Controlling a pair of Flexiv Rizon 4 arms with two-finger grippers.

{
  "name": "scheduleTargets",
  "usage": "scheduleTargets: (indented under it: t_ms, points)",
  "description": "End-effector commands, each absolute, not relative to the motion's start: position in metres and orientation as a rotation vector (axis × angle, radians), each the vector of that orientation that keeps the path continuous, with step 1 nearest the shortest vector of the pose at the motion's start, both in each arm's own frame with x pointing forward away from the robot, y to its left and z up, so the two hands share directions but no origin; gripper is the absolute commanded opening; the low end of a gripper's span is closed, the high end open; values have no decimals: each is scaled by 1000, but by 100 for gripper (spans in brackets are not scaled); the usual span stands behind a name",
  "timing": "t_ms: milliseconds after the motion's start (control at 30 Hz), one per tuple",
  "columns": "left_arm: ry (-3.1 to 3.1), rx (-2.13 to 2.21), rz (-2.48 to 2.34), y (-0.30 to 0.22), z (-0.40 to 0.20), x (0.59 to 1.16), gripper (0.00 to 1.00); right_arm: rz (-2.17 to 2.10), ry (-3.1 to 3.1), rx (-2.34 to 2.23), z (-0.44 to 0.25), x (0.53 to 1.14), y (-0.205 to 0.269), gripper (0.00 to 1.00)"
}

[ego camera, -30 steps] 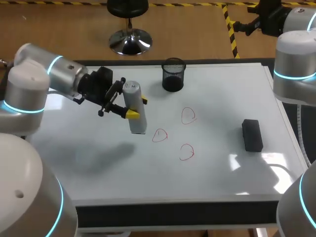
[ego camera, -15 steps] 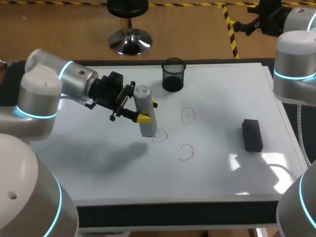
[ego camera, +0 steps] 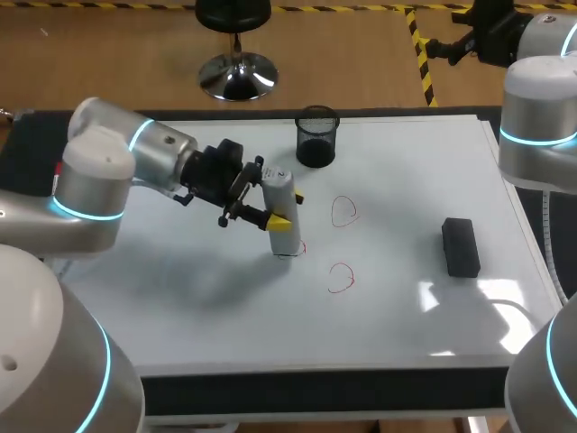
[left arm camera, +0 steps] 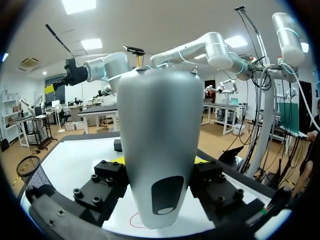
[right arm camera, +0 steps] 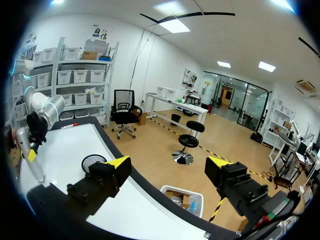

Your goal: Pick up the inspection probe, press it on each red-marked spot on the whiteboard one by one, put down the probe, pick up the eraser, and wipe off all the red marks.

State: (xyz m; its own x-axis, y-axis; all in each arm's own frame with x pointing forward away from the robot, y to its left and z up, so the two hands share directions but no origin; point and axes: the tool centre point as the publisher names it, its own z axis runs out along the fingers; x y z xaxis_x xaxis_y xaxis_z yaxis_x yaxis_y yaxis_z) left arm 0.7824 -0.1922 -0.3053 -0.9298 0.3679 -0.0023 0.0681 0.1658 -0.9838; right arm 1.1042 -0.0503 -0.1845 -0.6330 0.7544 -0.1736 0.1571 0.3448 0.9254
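My left gripper point(ego camera: 287, 208) is shut on the grey-white inspection probe point(ego camera: 285, 236), which stands nearly upright with its lower end at the leftmost red mark point(ego camera: 300, 248), partly hiding it. In the left wrist view the probe point(left arm camera: 160, 150) fills the space between the fingers, with a red mark point(left arm camera: 134, 220) just under it. Two more red marks point(ego camera: 343, 212) point(ego camera: 341, 278) lie to the right on the whiteboard point(ego camera: 180, 289). The black eraser point(ego camera: 461, 246) lies flat near the right edge. My right gripper point(right arm camera: 167, 163) is open and empty, held beyond the board's back right corner.
A black mesh cup point(ego camera: 316, 137) stands at the back middle of the board, just behind the probe. My right arm point(ego camera: 536, 117) rises along the board's right edge, behind the eraser.
My left arm has carried the probe to the right and slightly toward the front, from left of the marks to the leftmost red mark. The right arm has not moved.
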Motion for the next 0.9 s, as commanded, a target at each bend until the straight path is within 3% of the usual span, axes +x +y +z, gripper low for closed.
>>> scheduleTargets:
  t_ms: [33, 900]
  points:
    - [-2206, -418, 1843, -200, -312, 788, 0, 1291, 2013, 793, -184, 1104, -50, 100]
    - [-2245, -390, 1807, -202, -341, 793, 0, 1291, 2013, 793, -184, 1104, -50, 100]
